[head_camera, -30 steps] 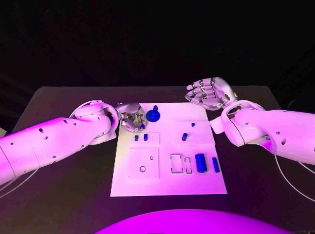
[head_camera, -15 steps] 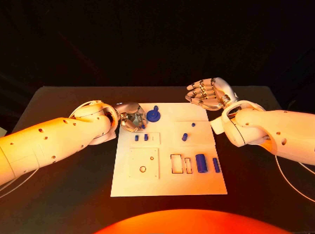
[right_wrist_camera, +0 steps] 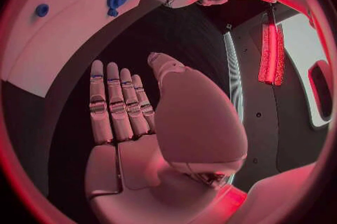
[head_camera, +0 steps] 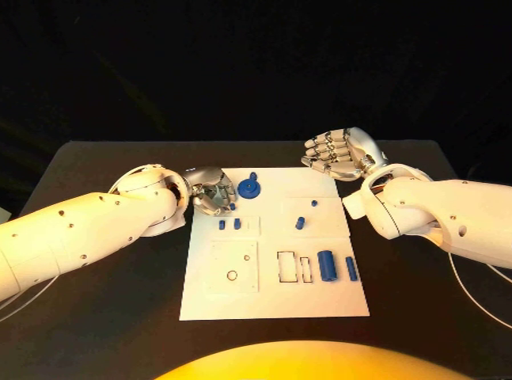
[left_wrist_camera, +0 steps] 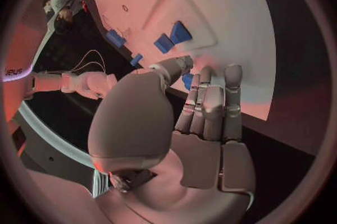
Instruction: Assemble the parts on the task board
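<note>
While several blue parts already stand or lie on the board [head_camera: 273,297], the job looks only partly done: a round part [head_camera: 249,188] with a stem sits near the far edge, two small pegs [head_camera: 229,224] stand in the left recess, another small piece [head_camera: 300,223] sits in the middle, and a cylinder [head_camera: 327,265] with a slimmer bar [head_camera: 350,267] beside it lies toward the right. Two rectangular slots [head_camera: 286,266] just left of the cylinder appear unfilled, as does the round hole [head_camera: 232,275] in the square plate (my guess is these are what remains).

Raised above the board's far left corner, the left hand [head_camera: 212,191] has its fingers [left_wrist_camera: 210,101] together and fairly straight, with the thumb bent toward them; something small and blue shows just past the thumb tip, but I cannot tell whether it is pinched or merely lying on the board.

Beyond the far right corner and off the board, the right hand [head_camera: 341,153] is raised above the worktop [head_camera: 108,166]. The wrist view shows its fingers [right_wrist_camera: 115,101] extended side by side, holding nothing.
</note>
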`<state>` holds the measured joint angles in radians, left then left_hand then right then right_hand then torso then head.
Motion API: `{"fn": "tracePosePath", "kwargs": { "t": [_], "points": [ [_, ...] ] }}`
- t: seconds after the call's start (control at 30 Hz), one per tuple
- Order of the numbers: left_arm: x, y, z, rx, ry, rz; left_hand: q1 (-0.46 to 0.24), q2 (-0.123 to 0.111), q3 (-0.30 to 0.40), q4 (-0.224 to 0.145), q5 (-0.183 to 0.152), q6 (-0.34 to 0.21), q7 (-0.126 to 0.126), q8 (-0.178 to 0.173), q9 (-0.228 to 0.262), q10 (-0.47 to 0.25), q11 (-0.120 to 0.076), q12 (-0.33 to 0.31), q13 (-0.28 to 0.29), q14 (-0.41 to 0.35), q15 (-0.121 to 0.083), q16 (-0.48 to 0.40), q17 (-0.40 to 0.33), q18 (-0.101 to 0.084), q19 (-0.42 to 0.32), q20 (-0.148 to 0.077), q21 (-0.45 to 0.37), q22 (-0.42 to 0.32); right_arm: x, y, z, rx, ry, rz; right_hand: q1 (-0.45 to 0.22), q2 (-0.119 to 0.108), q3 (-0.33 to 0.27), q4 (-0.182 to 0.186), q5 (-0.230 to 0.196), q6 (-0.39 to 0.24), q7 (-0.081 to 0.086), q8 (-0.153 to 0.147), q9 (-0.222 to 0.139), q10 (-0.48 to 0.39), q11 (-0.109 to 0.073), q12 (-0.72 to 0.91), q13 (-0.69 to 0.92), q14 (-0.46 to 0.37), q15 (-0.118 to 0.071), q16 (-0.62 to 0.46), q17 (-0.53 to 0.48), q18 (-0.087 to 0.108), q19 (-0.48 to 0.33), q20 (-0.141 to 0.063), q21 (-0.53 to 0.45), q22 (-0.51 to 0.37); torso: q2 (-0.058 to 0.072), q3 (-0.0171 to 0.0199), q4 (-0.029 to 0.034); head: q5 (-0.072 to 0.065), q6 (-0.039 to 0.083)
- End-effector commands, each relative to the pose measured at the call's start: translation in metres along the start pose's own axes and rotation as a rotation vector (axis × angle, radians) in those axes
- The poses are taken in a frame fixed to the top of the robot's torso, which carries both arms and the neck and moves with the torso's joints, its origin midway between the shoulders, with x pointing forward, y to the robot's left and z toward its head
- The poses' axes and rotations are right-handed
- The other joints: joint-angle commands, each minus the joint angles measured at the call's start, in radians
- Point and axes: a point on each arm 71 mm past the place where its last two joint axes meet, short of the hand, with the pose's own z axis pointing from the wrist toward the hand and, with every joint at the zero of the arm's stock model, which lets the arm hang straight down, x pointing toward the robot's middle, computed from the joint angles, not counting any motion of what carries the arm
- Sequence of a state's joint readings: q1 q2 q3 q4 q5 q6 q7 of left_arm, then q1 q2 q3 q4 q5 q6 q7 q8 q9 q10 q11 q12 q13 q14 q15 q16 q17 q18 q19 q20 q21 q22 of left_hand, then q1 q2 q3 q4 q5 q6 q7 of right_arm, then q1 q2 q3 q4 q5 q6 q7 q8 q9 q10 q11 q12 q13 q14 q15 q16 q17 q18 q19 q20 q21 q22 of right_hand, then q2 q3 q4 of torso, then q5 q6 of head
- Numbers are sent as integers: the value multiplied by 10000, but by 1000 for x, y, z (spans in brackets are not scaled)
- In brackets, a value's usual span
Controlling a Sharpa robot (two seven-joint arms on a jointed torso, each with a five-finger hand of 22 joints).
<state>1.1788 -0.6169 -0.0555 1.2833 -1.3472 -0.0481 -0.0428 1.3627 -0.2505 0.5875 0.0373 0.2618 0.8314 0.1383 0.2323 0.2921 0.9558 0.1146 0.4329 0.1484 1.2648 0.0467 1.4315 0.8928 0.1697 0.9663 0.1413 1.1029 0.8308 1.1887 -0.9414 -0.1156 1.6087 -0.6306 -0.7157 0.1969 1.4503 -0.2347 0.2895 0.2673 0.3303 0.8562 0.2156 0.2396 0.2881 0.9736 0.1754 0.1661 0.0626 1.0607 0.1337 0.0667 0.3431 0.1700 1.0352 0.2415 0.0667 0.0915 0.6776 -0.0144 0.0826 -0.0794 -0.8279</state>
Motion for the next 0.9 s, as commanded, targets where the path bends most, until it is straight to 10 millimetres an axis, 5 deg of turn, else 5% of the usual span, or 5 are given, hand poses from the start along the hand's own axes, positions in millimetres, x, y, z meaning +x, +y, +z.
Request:
{"fn": "tracePosePath", "kwargs": {
  "t": [0.03, 0.33, 0.63, 0.67, 0.9],
  "points": [
    [0, 2, -2, -56, -52, -80, -58, -5, -113, 9, 29, -120, -25, -100, -26, -278, 68, -41, 34, -129, 53, -26, -69, 59, -69, 61, -56, -33, 2, -1, 0, -46, 448, -314, 179, 49, -123, -15, -93, 138, 9, -32, -7, -1, -38, -44, 19, 83, -41, 80, -7, 148, 62, -31, 68, -12, 0, -3, 0, 1, 9],
    [-11, 15, -16, -32, -885, -662, 89, 92, -244, -11, 54, -237, 32, -213, -43, -1146, 295, -82, 35, -425, 245, -67, -656, 106, -231, 240, -191, -250, 1, -6, -1, -280, 1501, -1912, 759, 70, 188, -331, -378, 822, -339, -5, -21, 1089, -520, 247, 30, 2328, -830, 1165, 530, 125, 2018, -919, 1370, 505, -4, 4, 2, 5, 80],
    [-34, 38, -40, 406, -2273, -4724, 380, 355, 146, -187, 68, 473, 528, 202, 101, -565, 168, 619, 210, -1046, 111, -436, -1932, 165, -464, 137, -272, -439, 2, -12, -3, -453, 3043, -4773, 419, -320, 1327, -691, -466, 1685, -682, -223, -81, 2716, -978, -624, 122, 4215, -1456, 3975, 3102, 47, 2703, -1754, 4666, 2916, -5, 13, -2, 24, 203],
    [-37, 41, -45, 633, -2521, -5872, 406, 398, 172, -236, 64, 531, 542, 254, 113, -495, 156, 781, 257, -1407, 88, -714, -2579, 164, -534, 108, -329, -474, 3, -12, -3, -495, 3253, -5403, 293, -446, 1526, -712, -509, 1711, -732, -251, -39, 2822, -1026, -775, 158, 4370, -1495, 4786, 3697, -206, 3102, -1747, 6674, 5068, 1, 2, -1, 11, 220],
    [-44, 46, -63, 1591, -3076, -9660, 303, 510, 37, -263, 42, 585, 531, 360, 141, -351, 90, 1173, 360, -1852, 33, -1271, -3578, 166, -613, 68, -534, -631, 4, -14, -3, -603, 3668, -7544, -135, -574, 1749, -805, -796, 1681, -815, -261, 212, 2638, -1028, -1023, 196, 4617, -1456, 9877, 7491, -891, 4019, -1681, 11362, 10321, 11, -40, 17, -288, 274]
  ]
}}
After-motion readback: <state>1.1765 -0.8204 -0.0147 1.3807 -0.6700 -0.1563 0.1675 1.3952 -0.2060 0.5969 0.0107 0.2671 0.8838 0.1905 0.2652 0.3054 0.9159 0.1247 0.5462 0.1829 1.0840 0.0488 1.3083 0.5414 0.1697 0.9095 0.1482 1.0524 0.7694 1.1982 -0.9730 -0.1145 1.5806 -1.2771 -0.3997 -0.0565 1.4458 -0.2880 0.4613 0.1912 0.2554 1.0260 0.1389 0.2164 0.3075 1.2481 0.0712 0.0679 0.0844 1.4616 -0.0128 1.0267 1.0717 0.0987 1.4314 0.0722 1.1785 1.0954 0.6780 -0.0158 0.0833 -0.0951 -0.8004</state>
